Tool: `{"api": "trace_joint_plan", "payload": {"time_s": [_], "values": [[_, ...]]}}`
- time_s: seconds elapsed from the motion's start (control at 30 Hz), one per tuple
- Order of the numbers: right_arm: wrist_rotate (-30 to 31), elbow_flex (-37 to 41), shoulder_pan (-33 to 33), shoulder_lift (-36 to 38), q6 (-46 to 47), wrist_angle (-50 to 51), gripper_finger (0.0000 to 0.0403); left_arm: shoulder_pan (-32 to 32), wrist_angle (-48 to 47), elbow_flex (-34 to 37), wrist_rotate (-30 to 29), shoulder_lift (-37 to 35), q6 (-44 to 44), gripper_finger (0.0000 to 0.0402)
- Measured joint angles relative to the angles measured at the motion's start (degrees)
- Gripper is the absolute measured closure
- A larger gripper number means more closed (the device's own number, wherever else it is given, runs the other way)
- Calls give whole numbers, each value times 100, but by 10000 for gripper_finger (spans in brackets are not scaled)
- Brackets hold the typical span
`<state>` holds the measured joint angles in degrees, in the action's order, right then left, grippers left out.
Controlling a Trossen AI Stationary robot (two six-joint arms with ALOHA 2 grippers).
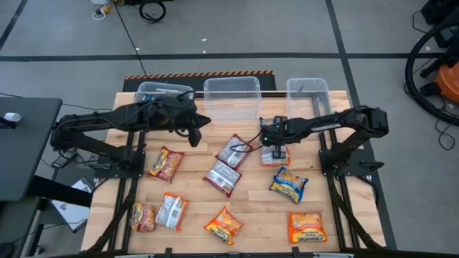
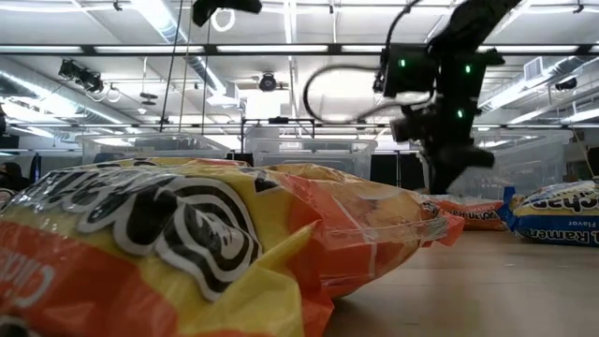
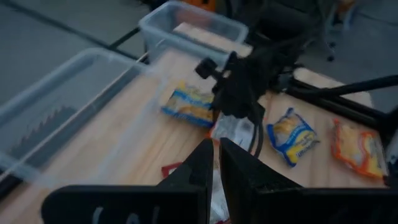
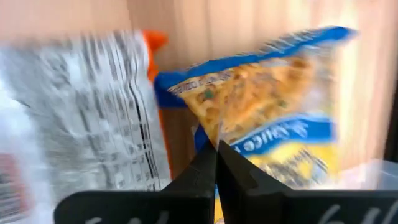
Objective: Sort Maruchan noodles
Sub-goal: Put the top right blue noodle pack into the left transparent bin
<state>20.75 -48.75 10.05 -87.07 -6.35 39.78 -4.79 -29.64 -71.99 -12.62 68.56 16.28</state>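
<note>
While the right hand pinches a blue packet, a thin corner grip could slip.
The left hand, fingers pressed together, hovers over the bench near the tubs.

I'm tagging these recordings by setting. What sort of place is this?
Probably a robotics lab or workshop, not a home: a wooden table ringed by grey concrete floor with taped lines, loose cables, and exposed ceiling lights overhead.

Grey concrete floor crossed by dark seams, black-and-orange hazard strip along the wooden table's far edge, dark desk beside it, long ceiling strip lights overhead, exposed pipes and beams.
</note>
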Motion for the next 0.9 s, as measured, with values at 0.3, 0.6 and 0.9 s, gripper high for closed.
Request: {"api": "trace_joint_plan", "payload": {"time_s": [0.3, 0.6, 0.9], "values": [[-1411, -895, -130, 953, 1977, 698, 397, 785, 1, 0, 5, -31, -635, 370], [-3004, -942, -185, 1379, 4321, -206, 397, 1288, 785, 0, 9, 728, -546, 369], [-4010, -942, -485, 1177, 4243, -575, 396, 1339, 2085, 0, 377, 1962, -1341, 281]]}}
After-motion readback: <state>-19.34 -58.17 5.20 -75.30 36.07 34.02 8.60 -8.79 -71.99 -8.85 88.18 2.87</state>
